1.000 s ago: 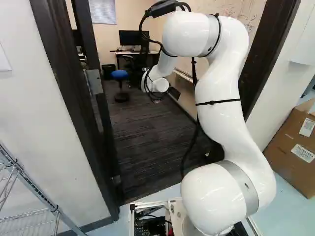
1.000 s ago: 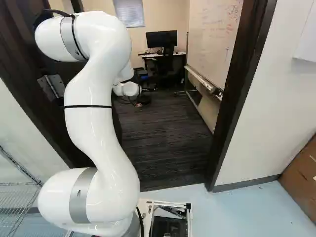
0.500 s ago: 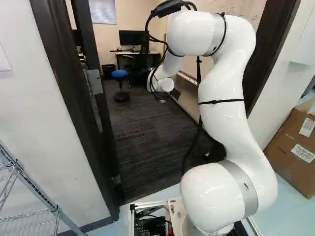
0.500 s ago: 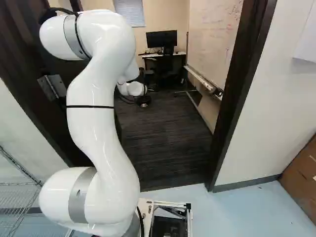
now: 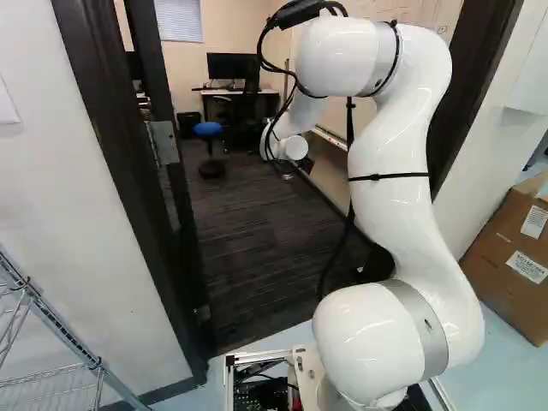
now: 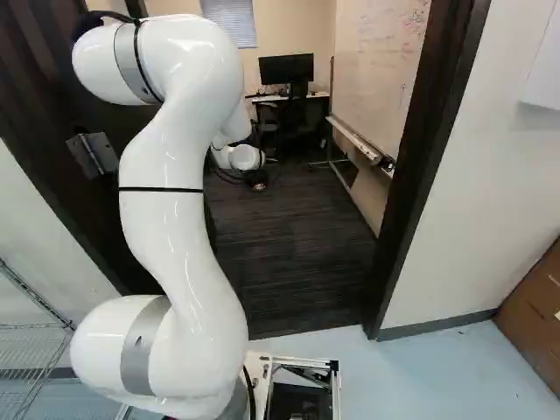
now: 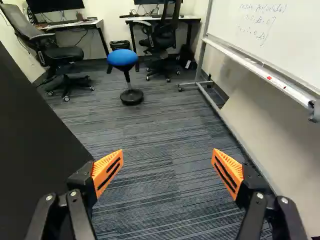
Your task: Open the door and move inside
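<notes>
arm [image 5: 385, 154] swung slightly right | bent up high | reaching through doorway [image 6: 413, 175]

Ahead of me: dark striped carpet [image 7: 160, 130]. I note on it a blue-topped stool [image 7: 123, 59], round black base; wheeled armchair [image 7: 62, 54]; second wheeled chair [image 7: 163, 36]; whiteboard stand [image 7: 212, 102]. Nearer me, pale blue floor [image 6: 455, 376], bearing a cardboard box [image 5: 501, 265].

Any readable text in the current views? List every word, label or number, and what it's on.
Whiteboard, wrist view: handwriting; possibly "0" and "dt", the rest unclear.
Whiteboard, right base view: red writing, too small to read.
Cardboard box, left base view: two white labels, print too blurred to read.
No other text readable.
</notes>
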### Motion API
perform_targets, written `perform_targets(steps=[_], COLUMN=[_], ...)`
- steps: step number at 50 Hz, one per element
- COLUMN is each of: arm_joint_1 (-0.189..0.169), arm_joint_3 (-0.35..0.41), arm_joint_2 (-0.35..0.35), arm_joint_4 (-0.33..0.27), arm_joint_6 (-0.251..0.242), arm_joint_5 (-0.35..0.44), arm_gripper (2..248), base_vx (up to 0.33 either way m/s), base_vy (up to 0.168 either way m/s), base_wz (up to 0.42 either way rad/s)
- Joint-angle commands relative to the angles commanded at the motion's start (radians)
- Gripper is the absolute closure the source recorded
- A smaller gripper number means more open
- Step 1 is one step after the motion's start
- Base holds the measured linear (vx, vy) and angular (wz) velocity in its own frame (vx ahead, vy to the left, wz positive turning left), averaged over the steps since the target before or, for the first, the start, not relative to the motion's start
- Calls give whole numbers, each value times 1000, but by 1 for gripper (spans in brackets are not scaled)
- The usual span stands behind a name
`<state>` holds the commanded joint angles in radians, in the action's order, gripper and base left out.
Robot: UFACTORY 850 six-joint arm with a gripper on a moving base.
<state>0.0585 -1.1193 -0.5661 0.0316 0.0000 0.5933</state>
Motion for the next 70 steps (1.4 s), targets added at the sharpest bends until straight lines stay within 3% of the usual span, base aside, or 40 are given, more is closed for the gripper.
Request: perform_targets(steps=[35,70], arm_joint_1=[-8,-24], arm_joint_3=[138,415], arm_joint_2=[113,340], arm_joint_4=[-4,-13], arm_joint_6=[0,0], arm_joint_5=[37,112], arm_gripper=[3,3], base_vx=[0,0], base_vy=[0,0], base_wz=[0,0])
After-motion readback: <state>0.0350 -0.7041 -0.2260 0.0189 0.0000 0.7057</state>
